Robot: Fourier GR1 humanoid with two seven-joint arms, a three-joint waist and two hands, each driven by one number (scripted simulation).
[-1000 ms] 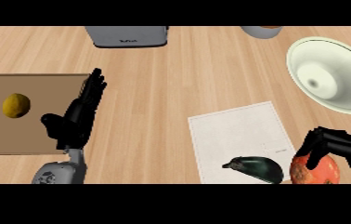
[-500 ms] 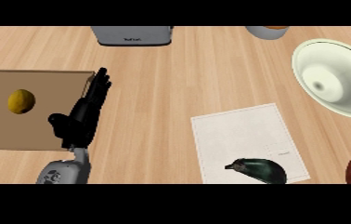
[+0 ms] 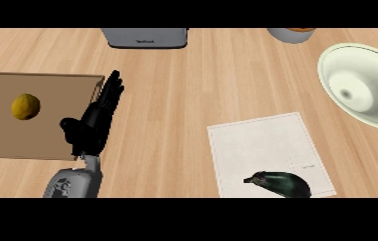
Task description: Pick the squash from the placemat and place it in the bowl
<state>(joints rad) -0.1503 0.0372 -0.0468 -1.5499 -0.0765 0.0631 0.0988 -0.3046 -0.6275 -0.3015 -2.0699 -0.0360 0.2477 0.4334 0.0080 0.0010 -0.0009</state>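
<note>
eggplant on placemat, nr its front edge | bowl at R, empty | L hand fingers straight, holds nothing, resting by board | R hand out of view | est: squash picked, place still to do

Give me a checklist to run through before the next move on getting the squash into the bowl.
1. Squash on the placemat: no, an eggplant lies at the mat's near edge.
2. Squash free to grasp: no, the right hand has already taken it.
3. Bowl ready: ok, nothing shows inside it, though the view's right edge cuts it off.
4. Way from squash to bowl: cannot tell, the squash is out of view.
5. Left hand out of the way: ok, it rests open at the left, by the board.
6. Right hand placed for the release: cannot tell, it is not in view.
</note>
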